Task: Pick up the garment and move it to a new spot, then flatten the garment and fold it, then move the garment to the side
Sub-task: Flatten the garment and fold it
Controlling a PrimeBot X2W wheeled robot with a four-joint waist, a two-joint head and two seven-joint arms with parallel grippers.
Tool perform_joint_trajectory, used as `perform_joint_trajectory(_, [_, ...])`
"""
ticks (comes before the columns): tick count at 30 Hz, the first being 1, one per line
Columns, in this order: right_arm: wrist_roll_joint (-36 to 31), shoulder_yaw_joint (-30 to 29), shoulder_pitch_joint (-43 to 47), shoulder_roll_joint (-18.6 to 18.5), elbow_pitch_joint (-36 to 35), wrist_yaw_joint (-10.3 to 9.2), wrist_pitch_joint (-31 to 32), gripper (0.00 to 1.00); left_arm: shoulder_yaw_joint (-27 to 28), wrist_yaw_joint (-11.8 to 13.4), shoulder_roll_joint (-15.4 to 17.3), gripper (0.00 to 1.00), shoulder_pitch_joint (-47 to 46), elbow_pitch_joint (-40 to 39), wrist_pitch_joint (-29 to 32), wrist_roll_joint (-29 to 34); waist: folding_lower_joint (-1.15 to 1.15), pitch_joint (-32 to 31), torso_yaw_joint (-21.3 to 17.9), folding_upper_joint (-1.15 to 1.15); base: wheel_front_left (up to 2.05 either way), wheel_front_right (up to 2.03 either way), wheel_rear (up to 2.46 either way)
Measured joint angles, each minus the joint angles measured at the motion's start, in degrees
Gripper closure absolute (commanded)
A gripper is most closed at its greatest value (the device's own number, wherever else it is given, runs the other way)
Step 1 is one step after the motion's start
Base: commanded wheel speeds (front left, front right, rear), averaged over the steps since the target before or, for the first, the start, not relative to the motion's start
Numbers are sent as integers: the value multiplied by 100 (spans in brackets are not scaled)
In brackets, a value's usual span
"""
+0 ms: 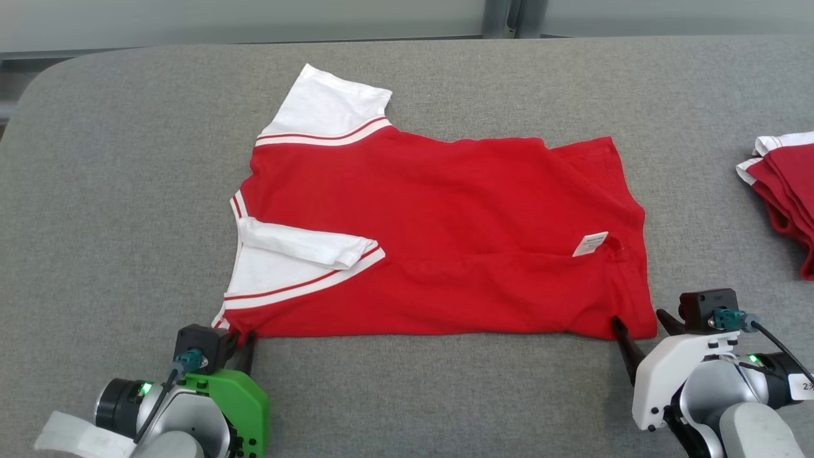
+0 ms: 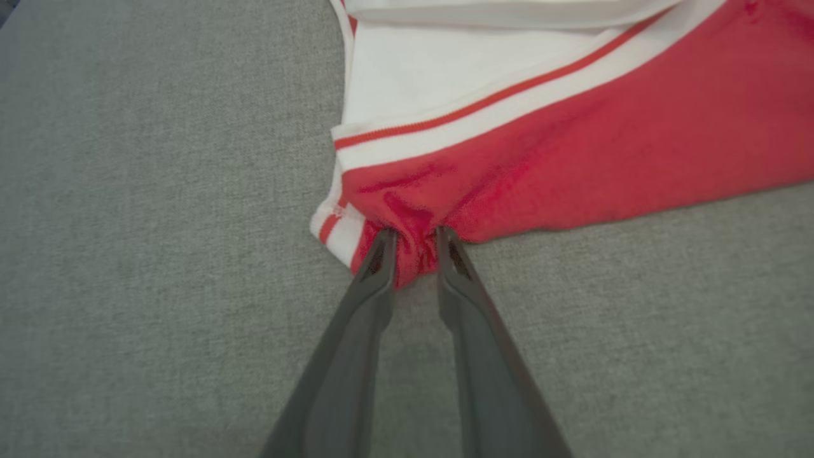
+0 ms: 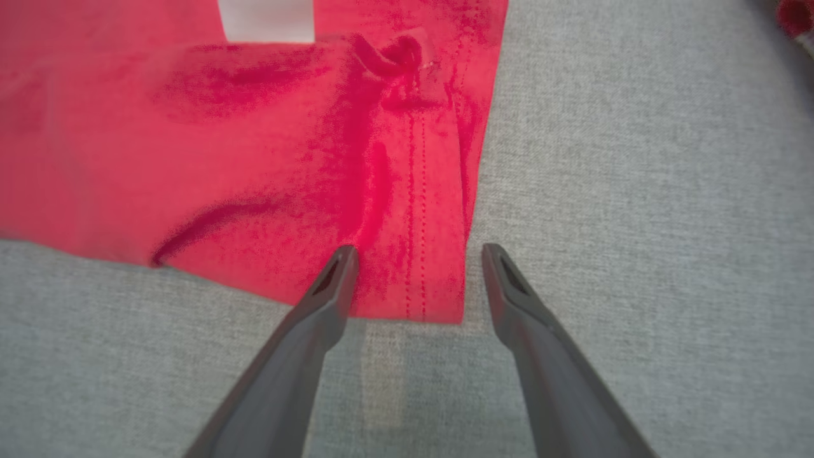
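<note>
Two grippers at the red garment (image 1: 445,222), spread on the grey table (image 1: 127,191): left gripper (image 2: 413,245) pinches its bunched near sleeve-side corner, right gripper (image 3: 416,261) gapes astride the near hem corner. Another red pile (image 1: 785,191) sits cut off.

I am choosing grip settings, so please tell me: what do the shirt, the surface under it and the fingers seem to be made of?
Shirt: soft knit cloth, probably cotton or a blend, matte; it wrinkles and shows stitched hems.
Surface: grey woven fabric, matte, with a visible fine weave.
Fingers: dark grey, smooth, dull; probably hard plastic, though coated metal is possible.
</note>
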Motion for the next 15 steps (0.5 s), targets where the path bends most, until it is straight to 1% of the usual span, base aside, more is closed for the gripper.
perform_joint_trajectory(1, [22,33,-12,11,0,0,27,1,-5,-4,1,100,-6,5,-1,0,0,13,-6,0,0,0,0])
perform_joint_trajectory(3, [45,62,-29,40,-5,0,44,26,-4,-22,5,100,-24,29,-13,-8,0,37,-14,0,0,0,0])
perform_joint_trajectory(4, [62,68,-40,40,-5,0,46,45,-5,-24,7,100,-36,44,-14,-15,0,49,-16,0,0,0,0])
perform_joint_trajectory(5, [80,76,-53,38,-4,0,65,58,-5,-32,7,100,-47,57,-16,-33,0,57,-18,0,0,0,0])
perform_joint_trajectory(6, [81,87,-64,38,-2,0,67,64,-5,-38,7,100,-51,69,-33,-44,0,64,-18,0,0,0,0])
perform_joint_trajectory(8, [81,92,-74,37,0,0,68,65,-8,-40,5,100,-57,75,-33,-45,0,69,-17,0,0,0,0])
perform_joint_trajectory(9, [82,93,-78,37,2,0,68,65,-12,-40,5,100,-66,83,-33,-46,0,72,-13,0,0,0,0])
perform_joint_trajectory(11, [81,92,-78,27,9,0,68,84,-18,-41,4,100,-85,97,-52,-49,0,78,-8,0,0,0,0])
perform_joint_trajectory(12, [81,92,-79,22,9,0,67,88,-20,-42,4,100,-92,104,-55,-55,0,80,-8,0,0,0,0])
perform_joint_trajectory(13, [81,91,-79,18,9,0,65,88,-21,-42,4,100,-99,110,-57,-55,0,80,-8,0,0,0,0])
perform_joint_trajectory(14, [81,90,-79,13,8,0,59,100,-22,-42,4,100,-105,116,-59,-56,0,78,-8,0,0,0,0])
perform_joint_trajectory(15, [81,89,-78,10,8,0,59,100,-25,-42,4,100,-106,125,-65,-57,0,75,-9,0,0,0,0])
